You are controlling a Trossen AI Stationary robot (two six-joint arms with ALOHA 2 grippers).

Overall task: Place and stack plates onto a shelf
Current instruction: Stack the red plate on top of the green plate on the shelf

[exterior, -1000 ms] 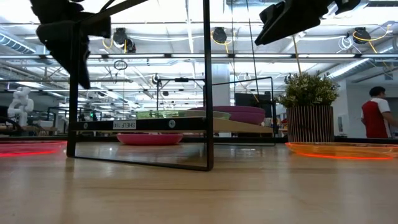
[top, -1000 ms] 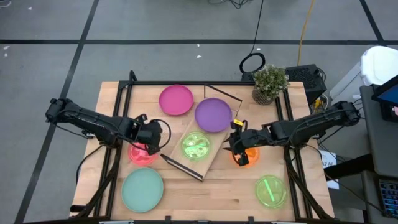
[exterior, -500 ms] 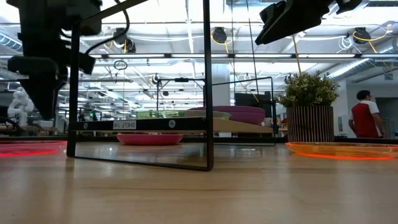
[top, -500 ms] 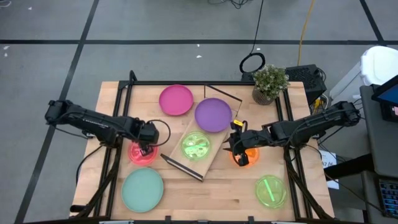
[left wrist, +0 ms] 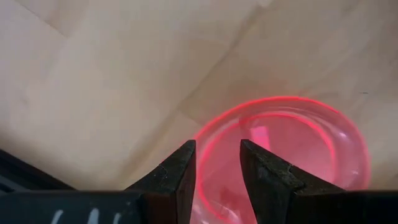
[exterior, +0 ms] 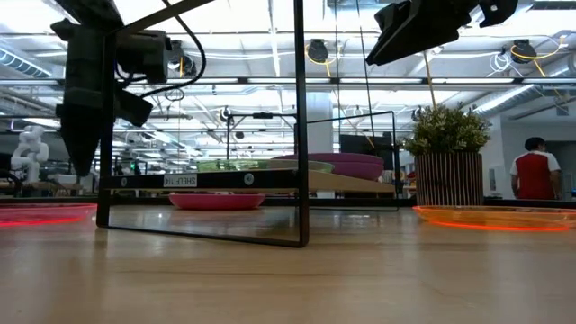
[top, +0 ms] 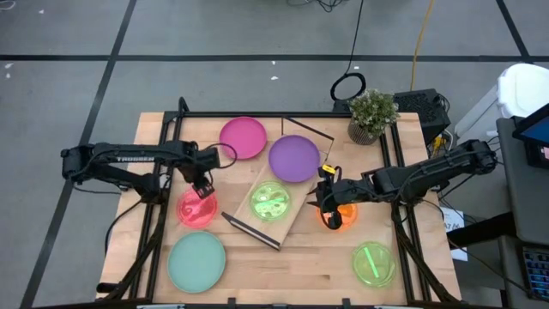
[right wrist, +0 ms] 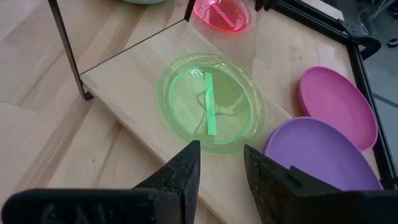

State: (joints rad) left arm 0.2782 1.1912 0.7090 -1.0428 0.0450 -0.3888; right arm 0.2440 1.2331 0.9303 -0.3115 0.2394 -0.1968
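Observation:
The shelf point(top: 288, 225) is a light-wood board lying slantwise mid-table, with black frames at its ends. A lime green plate point(top: 270, 202) lies flat on it, and a purple plate point(top: 294, 159) covers its far end. My left gripper point(left wrist: 217, 152) is open a little and points down above the far rim of the red plate point(top: 197, 209), which lies flat on the table. My right gripper point(right wrist: 221, 155) hovers, slightly open, at the shelf's right side, over the orange plate point(top: 341, 215). It faces the lime plate point(right wrist: 210, 111).
A magenta plate point(top: 243, 137) lies on the table near the far edge. A mint plate point(top: 196, 261) sits at the near left and a second lime plate point(top: 373, 263) at the near right. A potted plant point(top: 371, 116) stands at the far right corner.
My left gripper has shifted a little toward the table's far edge and tipped, so that it now points down over the red plate's far rim. The left forearm has swung toward the far edge. The plates have stayed where they were.

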